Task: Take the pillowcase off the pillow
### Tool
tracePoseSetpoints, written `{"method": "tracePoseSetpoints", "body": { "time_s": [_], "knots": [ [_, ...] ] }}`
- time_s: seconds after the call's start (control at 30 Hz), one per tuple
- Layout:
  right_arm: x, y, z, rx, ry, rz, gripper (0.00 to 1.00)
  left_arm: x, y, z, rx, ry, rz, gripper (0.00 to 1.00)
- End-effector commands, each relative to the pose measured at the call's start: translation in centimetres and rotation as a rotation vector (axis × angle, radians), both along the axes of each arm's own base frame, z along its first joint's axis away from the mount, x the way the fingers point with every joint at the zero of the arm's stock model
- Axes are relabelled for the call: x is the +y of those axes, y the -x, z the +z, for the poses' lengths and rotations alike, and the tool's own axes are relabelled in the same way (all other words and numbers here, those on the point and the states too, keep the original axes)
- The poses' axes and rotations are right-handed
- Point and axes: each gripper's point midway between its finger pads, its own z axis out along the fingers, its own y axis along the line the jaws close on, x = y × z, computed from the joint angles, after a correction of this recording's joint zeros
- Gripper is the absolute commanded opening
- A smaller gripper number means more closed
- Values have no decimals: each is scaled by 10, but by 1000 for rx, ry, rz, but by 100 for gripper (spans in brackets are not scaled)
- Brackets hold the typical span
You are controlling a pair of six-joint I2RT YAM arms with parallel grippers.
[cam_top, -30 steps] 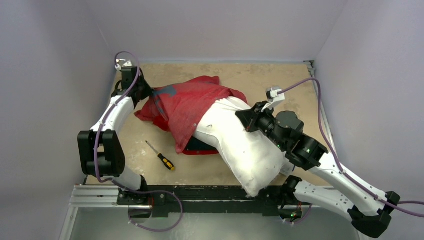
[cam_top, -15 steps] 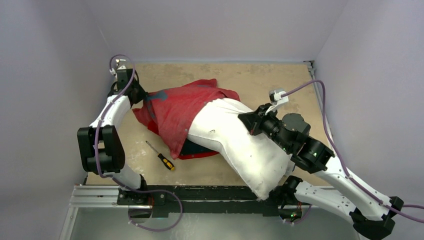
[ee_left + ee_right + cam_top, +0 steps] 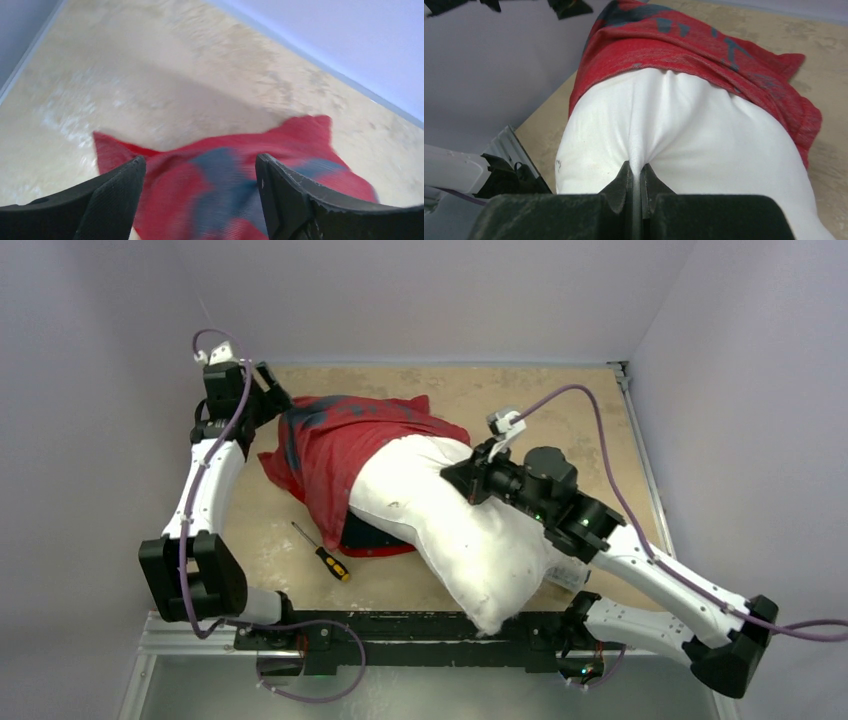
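Pinching a fold of the white pillow [image 3: 704,135], the right gripper [image 3: 640,172] has its jaws pressed together on the fabric. The pillow lies diagonally on the table [image 3: 540,390], with its far end inside the red pillowcase [image 3: 340,440]. The left gripper [image 3: 200,160] is at the far left corner, fingers wide apart, with the pillowcase edge between them; whether they touch it I cannot tell. A screwdriver [image 3: 322,552] lies near the pillowcase.

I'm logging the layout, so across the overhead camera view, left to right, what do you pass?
left end effector → pillowcase → pillow. Left out: the screwdriver, which shares the pillowcase's span, and the right end effector, which overlaps the pillow.
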Motion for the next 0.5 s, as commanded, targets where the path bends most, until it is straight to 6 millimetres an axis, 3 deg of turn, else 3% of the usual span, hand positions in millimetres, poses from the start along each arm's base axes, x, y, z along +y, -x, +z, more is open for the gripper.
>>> {"method": "tracePoseSetpoints", "body": {
  "time_s": [0.0, 0.13, 0.23, 0.47],
  "knots": [
    [36, -2, 27, -135, -72, 155, 0, -88, -10, 84, -207, -129, -339, 80],
    [50, -4, -2, -83, -38, 202, 0, -149, 4, 90, -198, -163, -559, 81],
    [58, -3, -21, -51, -16, 239, 0, -184, 13, 81, -161, -183, -685, 82],
    [69, -13, -59, 23, 53, 210, 0, -220, 17, 17, 57, -234, -768, 84]
  ]
}}
